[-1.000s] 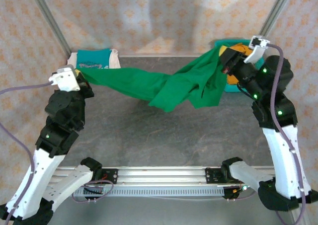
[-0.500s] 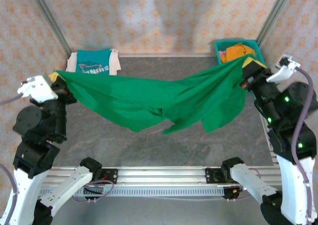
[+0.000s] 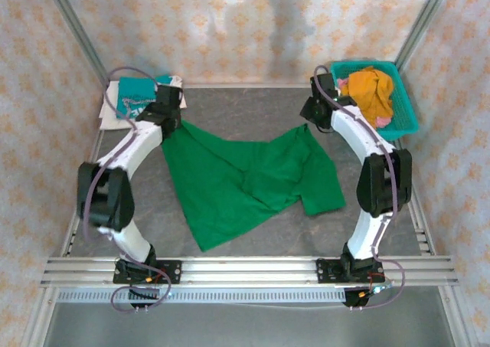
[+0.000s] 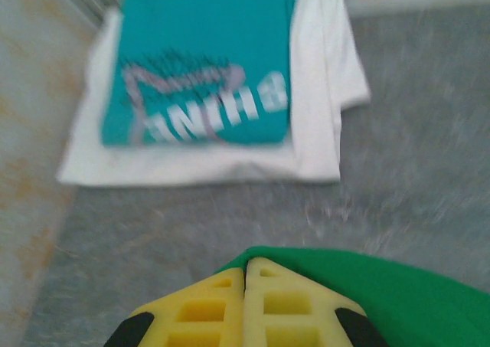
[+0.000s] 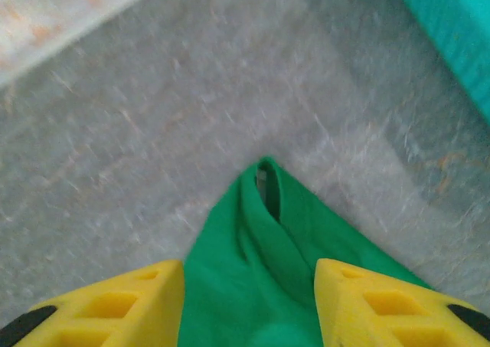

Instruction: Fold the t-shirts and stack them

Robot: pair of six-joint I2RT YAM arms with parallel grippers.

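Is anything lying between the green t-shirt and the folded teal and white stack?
Nothing visible does. Bare grey table lies between the plain green cloth t-shirt and the folded teal t-shirt resting on the white one.

Lettering on the teal t-shirt [image 4: 203, 63] (blurred) is unreadable.

The top external camera looks down from above and behind the arm bases, taking in the whole table [image 3: 306, 240] up to the far wall. The left wrist camera sits close over the far left, facing the teal t-shirt [image 4: 203, 63] lying on the white t-shirt [image 4: 321, 132]. The right wrist camera sits close over the far right, facing down at the tabletop. All three views share the green t-shirt [image 3: 245, 182].
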